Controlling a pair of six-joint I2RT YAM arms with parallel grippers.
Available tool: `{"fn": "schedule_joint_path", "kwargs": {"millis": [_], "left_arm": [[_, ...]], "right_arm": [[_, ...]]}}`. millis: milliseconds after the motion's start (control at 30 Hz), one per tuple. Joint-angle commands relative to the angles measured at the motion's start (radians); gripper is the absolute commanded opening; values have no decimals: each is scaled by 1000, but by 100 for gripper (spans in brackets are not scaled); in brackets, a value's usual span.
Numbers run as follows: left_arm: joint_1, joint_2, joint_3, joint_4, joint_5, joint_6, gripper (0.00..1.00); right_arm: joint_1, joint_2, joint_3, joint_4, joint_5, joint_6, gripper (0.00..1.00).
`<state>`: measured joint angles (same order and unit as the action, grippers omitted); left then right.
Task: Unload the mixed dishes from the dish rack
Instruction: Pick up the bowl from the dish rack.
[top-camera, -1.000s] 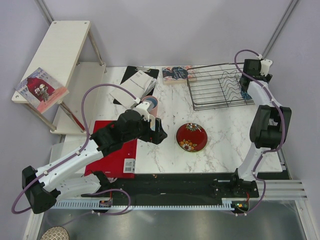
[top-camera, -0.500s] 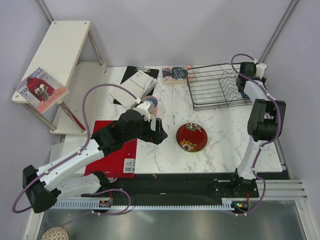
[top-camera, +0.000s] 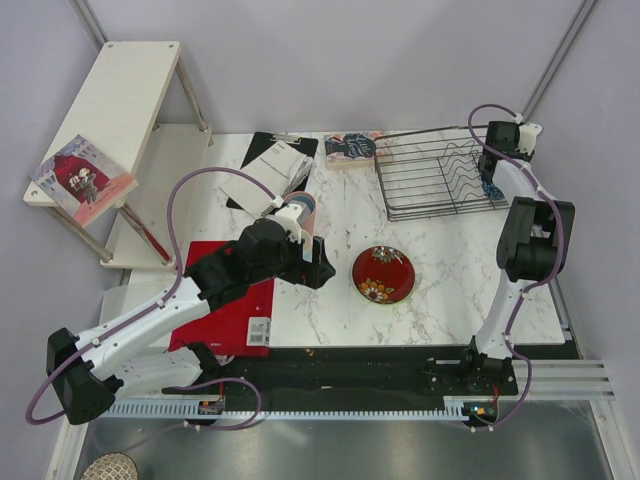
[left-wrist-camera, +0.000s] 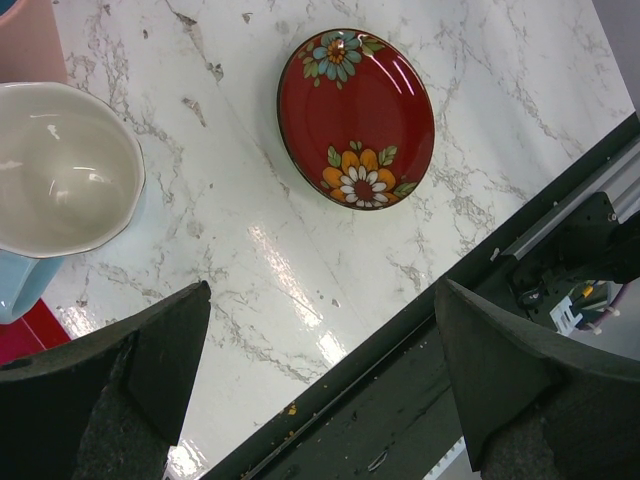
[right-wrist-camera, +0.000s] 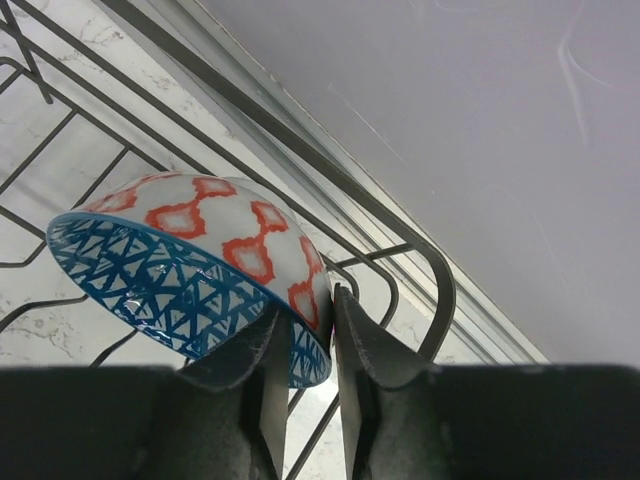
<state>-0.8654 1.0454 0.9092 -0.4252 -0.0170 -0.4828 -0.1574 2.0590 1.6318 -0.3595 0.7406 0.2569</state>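
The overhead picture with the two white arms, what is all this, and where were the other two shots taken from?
Those are two robot arms bolted to a marble table, each ending in a two-finger gripper. The overhead camera looks down from behind them. The other two cameras sit on the wrists, so each shows its own fingers. The left gripper is open and empty. Its camera looks down on a red plate and a mug standing on the table. The right gripper reaches into the wire rack and pinches the rim of a patterned bowl.
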Motion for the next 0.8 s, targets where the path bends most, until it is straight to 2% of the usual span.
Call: {"fn": "schedule_joint_path", "kwargs": {"millis": [0,167,267,567,767], "left_arm": [[-1,1,3,8,8,38,99],[-3,-2,2,8,6,38,99],[-1,-2,5,8,9,36,99],[-1,-1,5,9,12,36,99],[-1,2,11,13,38,35,99]], "right_arm": [[-14,3,28,36,34,-21,26],[-18,-7,13,44,31,-31,15],[-19,-22,-4,48,32,-31,0],[-18,-126,-59,65,-36,53,0],[35,-207,-72,31,-43,111,0]]}}
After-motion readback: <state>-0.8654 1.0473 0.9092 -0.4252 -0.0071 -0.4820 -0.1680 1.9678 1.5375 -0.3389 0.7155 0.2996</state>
